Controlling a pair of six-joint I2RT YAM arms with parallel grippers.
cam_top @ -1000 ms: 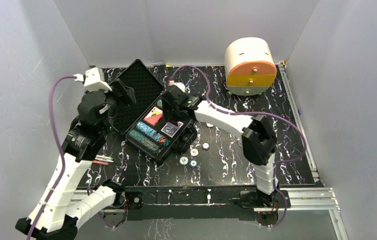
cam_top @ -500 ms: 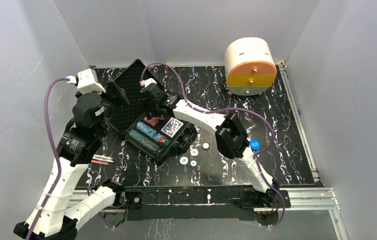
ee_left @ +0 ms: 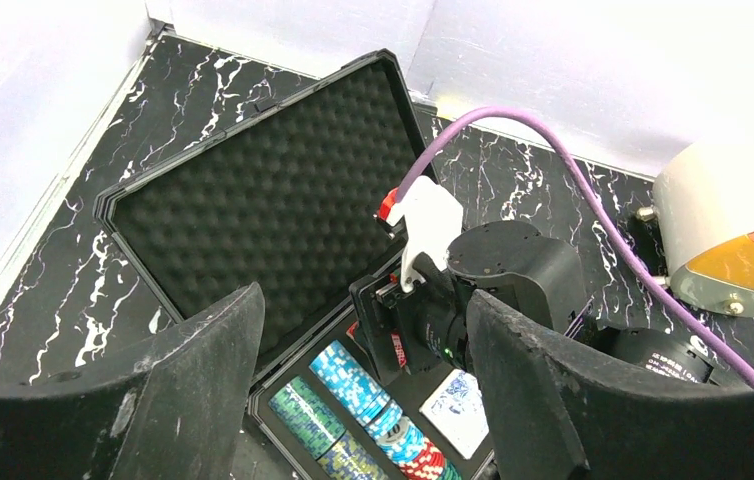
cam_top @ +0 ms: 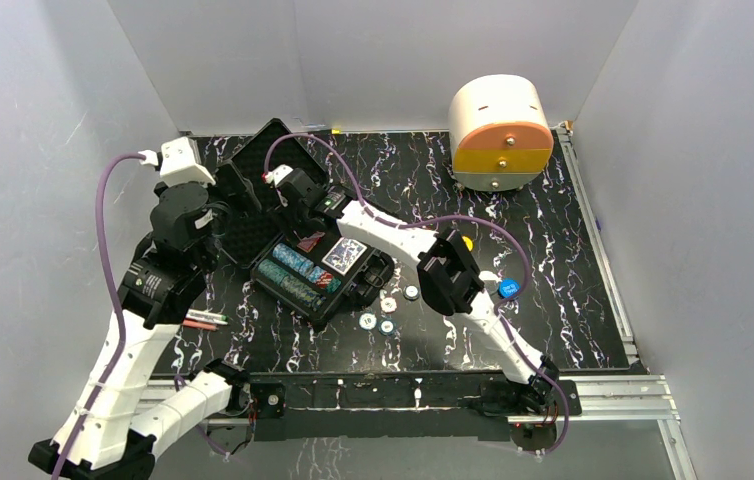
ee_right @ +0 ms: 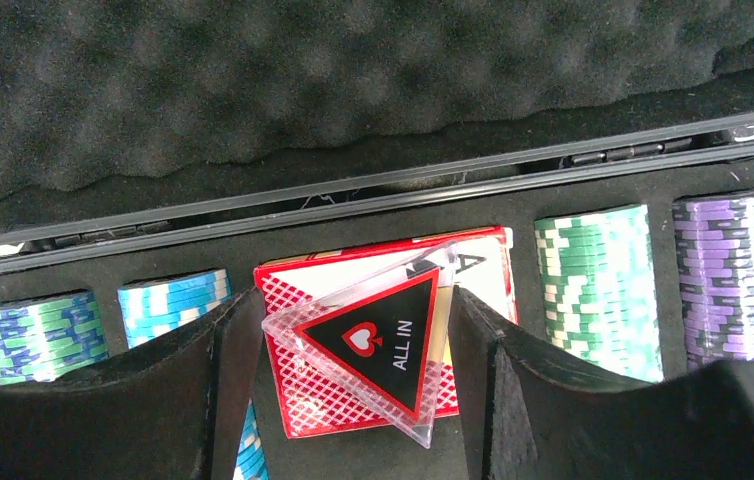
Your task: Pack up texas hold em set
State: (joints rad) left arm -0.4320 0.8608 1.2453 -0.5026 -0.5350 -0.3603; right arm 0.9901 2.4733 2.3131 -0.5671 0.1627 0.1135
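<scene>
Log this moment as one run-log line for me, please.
left pincer: open, over foam lid | right pincer: holding ALL IN marker over red deck | case: open

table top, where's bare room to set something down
Bare table right of the right arm, and between the case and drawer box. Crowded: discs by the case's right side, pens left of it.
</scene>
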